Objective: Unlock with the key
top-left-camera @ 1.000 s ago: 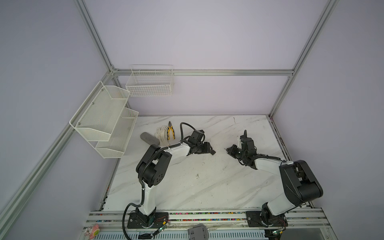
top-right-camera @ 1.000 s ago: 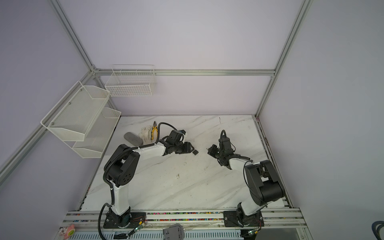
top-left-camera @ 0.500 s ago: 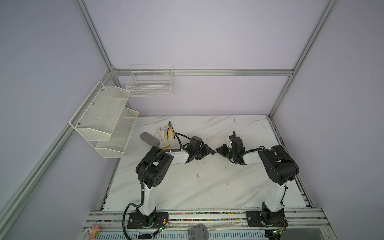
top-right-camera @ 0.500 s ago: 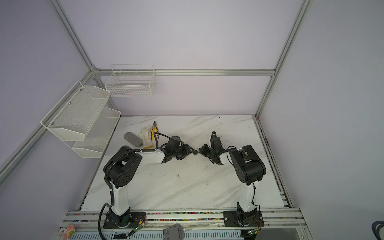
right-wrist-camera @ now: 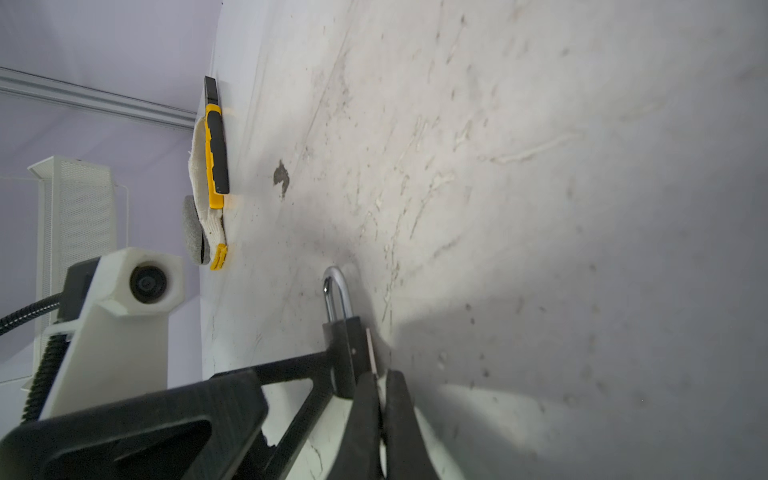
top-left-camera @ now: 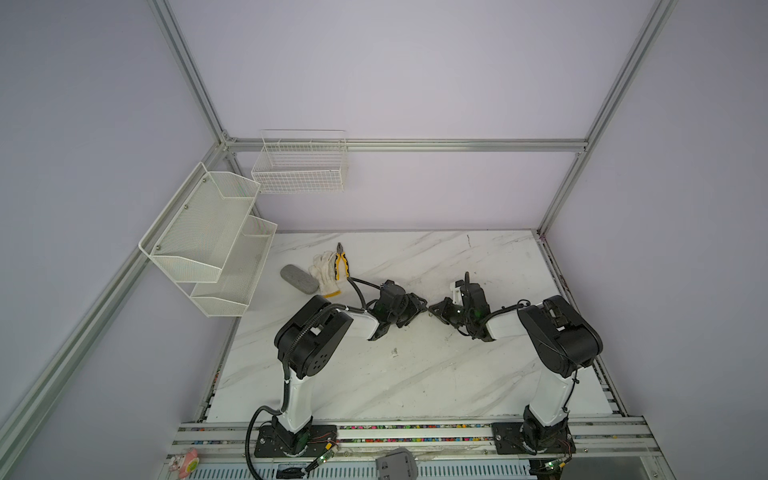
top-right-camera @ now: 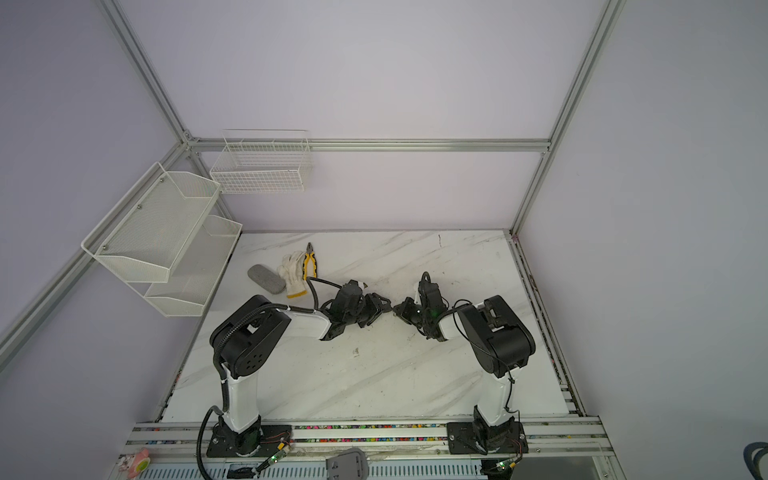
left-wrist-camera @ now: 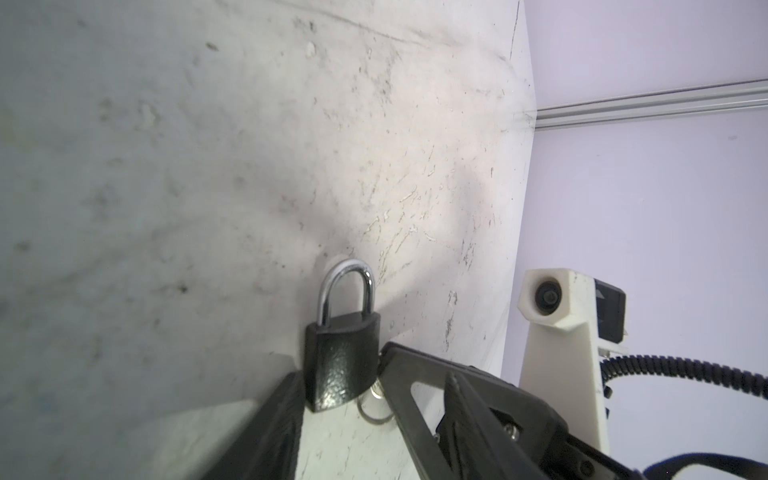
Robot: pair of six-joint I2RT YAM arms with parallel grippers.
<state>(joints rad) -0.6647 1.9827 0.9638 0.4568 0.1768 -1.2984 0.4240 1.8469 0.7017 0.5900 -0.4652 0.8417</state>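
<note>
Right wrist view: my right gripper (right-wrist-camera: 380, 378) has its jaws pressed together on the key (right-wrist-camera: 371, 349). The thin silvery blade sticks out past the tips and lies flat along the side of the black padlock (right-wrist-camera: 347, 353). I cannot tell whether any of it sits in the keyway.

Left wrist view: the padlock body is in plain sight, with both legs of the silver shackle (left-wrist-camera: 347, 291) seated in it. The key's silvery head and its small wire ring (left-wrist-camera: 374, 415) show at the bottom end of the body.

My left gripper (top-left-camera: 417, 305) is part open around the padlock body. One of its fingers (right-wrist-camera: 299, 368) touches the body's side, and the opposite one stands clear of it.

Both top views: my two grippers meet tip to tip, low over the middle of the marble table (top-left-camera: 415, 374). The key is too small to see from there. Yellow-handled pliers (top-left-camera: 341, 266), a white glove (top-left-camera: 326, 274) and a grey oval case (top-left-camera: 299, 279) lie close together at the back left.
</note>
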